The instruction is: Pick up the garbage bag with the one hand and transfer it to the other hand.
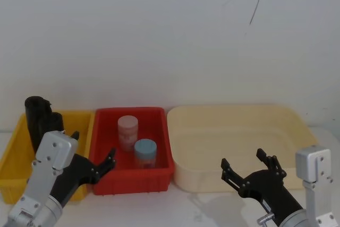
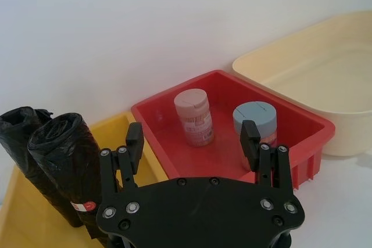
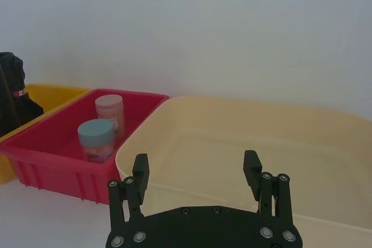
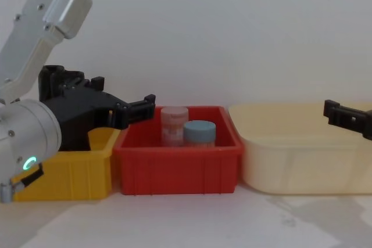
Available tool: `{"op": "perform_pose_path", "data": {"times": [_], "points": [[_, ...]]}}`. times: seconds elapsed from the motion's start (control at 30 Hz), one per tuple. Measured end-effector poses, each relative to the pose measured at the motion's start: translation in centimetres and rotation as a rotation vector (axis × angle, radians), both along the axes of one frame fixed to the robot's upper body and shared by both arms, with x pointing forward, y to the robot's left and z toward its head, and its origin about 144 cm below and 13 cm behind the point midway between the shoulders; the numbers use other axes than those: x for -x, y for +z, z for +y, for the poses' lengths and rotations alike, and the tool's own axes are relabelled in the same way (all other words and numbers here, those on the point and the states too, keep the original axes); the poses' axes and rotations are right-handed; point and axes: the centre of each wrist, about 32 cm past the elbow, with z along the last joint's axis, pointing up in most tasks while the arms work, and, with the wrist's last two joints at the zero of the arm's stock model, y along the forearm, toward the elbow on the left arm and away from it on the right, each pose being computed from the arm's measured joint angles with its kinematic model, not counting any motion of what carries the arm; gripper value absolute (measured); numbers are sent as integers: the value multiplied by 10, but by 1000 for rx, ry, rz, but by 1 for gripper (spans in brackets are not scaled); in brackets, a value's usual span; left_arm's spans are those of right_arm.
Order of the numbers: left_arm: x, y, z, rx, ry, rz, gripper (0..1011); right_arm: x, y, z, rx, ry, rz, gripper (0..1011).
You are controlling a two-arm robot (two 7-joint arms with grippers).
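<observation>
Jaws spread wide, the left gripper is hovering at the front where the yellow bin is meeting the red bin. The garbage bag is standing upright in the yellow bin, touching a second black roll bearing a small red mark, and neither gripper is touching it. Two jars are sitting in the red bin. The right gripper, fingers likewise apart, is hanging low before the cream tub, above the surface.

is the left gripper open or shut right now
Open: the left gripper has both fingers spread wide apart and is gripping nothing.
</observation>
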Motion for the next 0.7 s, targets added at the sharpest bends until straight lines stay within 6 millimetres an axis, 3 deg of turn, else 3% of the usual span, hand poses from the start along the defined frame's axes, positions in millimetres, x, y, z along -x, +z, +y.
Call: {"op": "perform_pose_path", "data": {"times": [0.7], "points": [[0,0,0,0,0,0,1001,0,0,0,0,0,0,1000]]}}
